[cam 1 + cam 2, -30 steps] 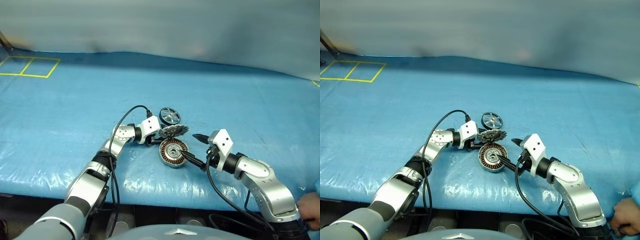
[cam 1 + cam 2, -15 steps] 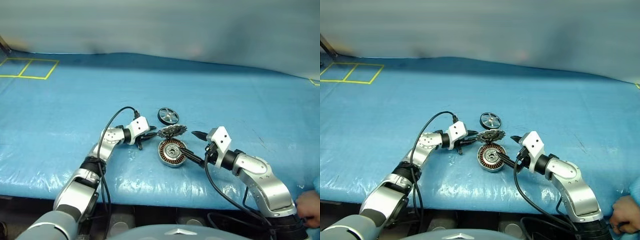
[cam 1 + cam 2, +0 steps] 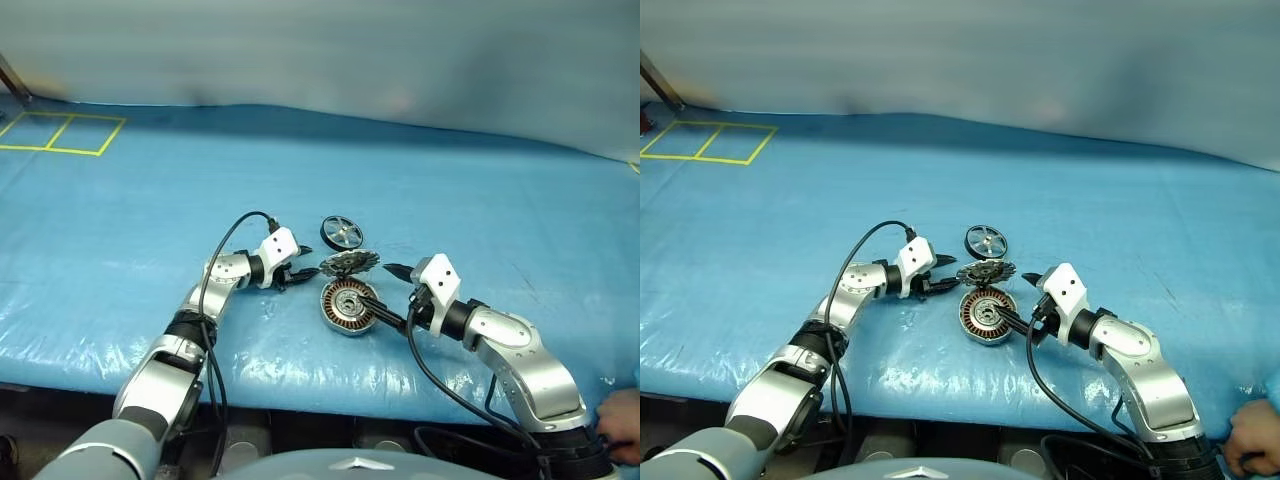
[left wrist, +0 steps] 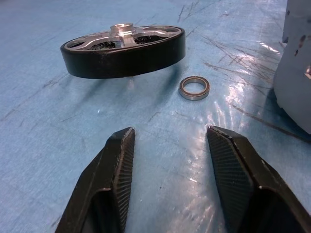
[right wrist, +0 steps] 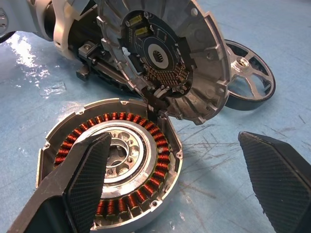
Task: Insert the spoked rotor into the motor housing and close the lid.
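Item one, left gripper [image 3: 303, 277]: we find its jaws parted and empty, over bare sheet just left of the parts cluster. A second ago it was in against the lid's edge at the cluster; it has since drawn back toward nine o'clock, leaving the lid propped.

Item two, right gripper [image 3: 378, 297]: spread wide, holding nothing, one finger [image 5: 80, 174] lying across the motor housing, unmoved over the last second.

Item three, motor housing [image 3: 346, 305]: flat on the blue sheet [image 3: 150, 200], copper windings up, its centre unfilled.

Item four, lid [image 3: 349, 263]: tilted on edge at the housing's twelve o'clock rim, apparently joined to it by short wires, circuit face toward the right gripper.

Item five, spoked rotor [image 3: 341, 232]: lying flat at twelve o'clock beyond the lid, not touching it, untouched.

Item six, small metal ring [image 4: 194, 88]: loose on the sheet beside the rotor.

Our judgement: the housing stands open, so collecting the rotor is the step now due.
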You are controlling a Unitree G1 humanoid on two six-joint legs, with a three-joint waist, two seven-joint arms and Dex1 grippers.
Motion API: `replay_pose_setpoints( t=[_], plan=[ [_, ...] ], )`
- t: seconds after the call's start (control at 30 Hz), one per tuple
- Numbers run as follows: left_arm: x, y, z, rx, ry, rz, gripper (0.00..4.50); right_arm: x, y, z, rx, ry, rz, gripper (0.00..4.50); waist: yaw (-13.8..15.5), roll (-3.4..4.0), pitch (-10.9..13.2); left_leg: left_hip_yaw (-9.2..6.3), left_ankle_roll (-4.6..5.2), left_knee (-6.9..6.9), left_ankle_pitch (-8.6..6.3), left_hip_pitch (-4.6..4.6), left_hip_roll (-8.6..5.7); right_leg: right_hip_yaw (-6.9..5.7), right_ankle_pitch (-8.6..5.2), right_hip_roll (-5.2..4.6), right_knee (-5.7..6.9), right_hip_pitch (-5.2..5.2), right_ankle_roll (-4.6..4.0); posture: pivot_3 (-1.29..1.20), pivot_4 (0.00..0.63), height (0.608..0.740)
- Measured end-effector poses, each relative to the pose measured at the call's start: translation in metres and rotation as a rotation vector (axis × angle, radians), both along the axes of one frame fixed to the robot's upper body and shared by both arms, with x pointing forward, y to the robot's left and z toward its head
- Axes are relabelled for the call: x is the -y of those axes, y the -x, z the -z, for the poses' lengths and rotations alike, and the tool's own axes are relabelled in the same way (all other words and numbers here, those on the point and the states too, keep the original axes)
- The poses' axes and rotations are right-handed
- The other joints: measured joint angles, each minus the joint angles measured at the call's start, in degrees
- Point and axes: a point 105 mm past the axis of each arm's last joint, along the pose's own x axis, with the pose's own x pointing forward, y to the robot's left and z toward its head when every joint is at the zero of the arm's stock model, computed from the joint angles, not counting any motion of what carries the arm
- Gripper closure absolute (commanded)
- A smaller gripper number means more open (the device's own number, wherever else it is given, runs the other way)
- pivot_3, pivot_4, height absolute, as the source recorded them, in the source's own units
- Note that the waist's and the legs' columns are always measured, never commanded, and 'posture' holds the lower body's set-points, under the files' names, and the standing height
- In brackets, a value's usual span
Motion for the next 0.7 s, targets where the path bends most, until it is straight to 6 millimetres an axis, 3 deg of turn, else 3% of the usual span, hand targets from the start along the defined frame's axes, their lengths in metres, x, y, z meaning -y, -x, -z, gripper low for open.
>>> replay_pose_setpoints(
  t=[0.7],
  plan=[
    [0.034, -0.004, 0.000, -0.006, -0.028, 0.083, 1.97, 0.003, 0.004, 0.006, -0.018, 0.013, 0.016, 0.08, 0.34, 0.00, 0.00, -0.01, 0.00, 0.02, 0.00, -0.09, -0.01, -0.01, 0.00, 0.00, -0.02, -0.05, 0.01, 0.00, 0.150, 0.740]
  ],
)
